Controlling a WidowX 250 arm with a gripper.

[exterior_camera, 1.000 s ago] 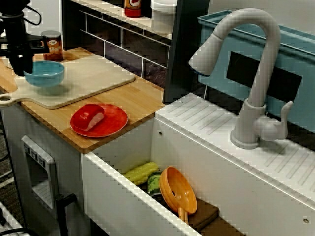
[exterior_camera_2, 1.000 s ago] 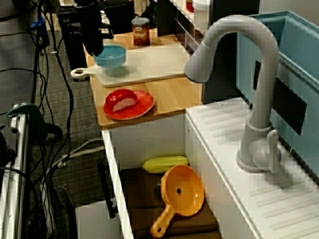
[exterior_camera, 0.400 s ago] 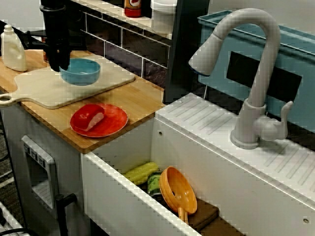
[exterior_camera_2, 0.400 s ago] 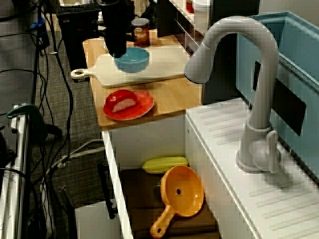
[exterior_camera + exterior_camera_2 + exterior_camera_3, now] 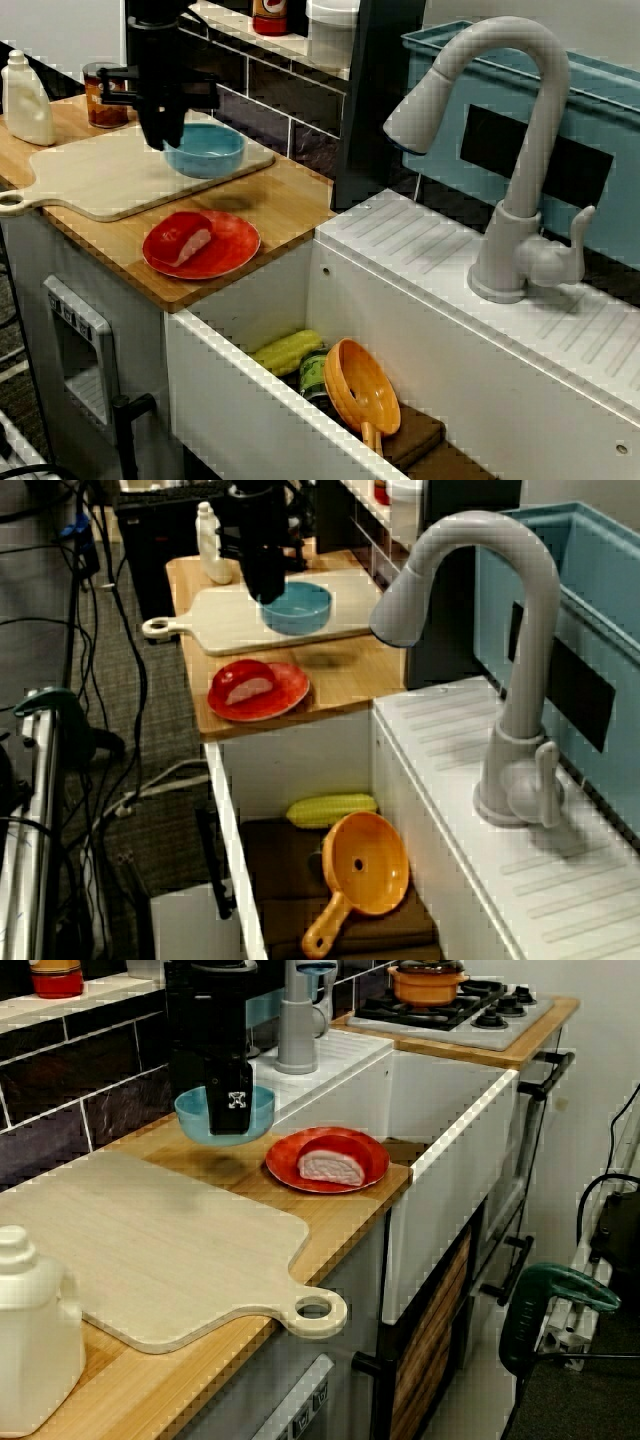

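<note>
My black gripper (image 5: 165,132) is shut on the near rim of a light blue bowl (image 5: 212,152) and holds it a little above the counter. The bowl (image 5: 302,608) hangs over the right end of the pale cutting board (image 5: 240,625); its shadow falls on the bare wood beside the board. In the low view from the counter's end the gripper (image 5: 230,1115) covers the bowl's (image 5: 192,1110) middle. Just beyond sits a red plate (image 5: 372,1155) bearing a pink piece of food (image 5: 325,1167), also seen as the plate (image 5: 228,246) near the counter's front edge.
A white bottle (image 5: 27,100) and a brown jar (image 5: 100,95) stand at the board's far left. The white sink to the right holds a corn cob (image 5: 288,352), a can and an orange pan (image 5: 362,388). The grey faucet (image 5: 510,150) rises behind it. A stove with an orange pot (image 5: 428,982) lies farther along.
The gripper has carried the blue bowl rightward, from the board's left end to its right end, nearer the red plate and sink. The bottle is now uncovered.
</note>
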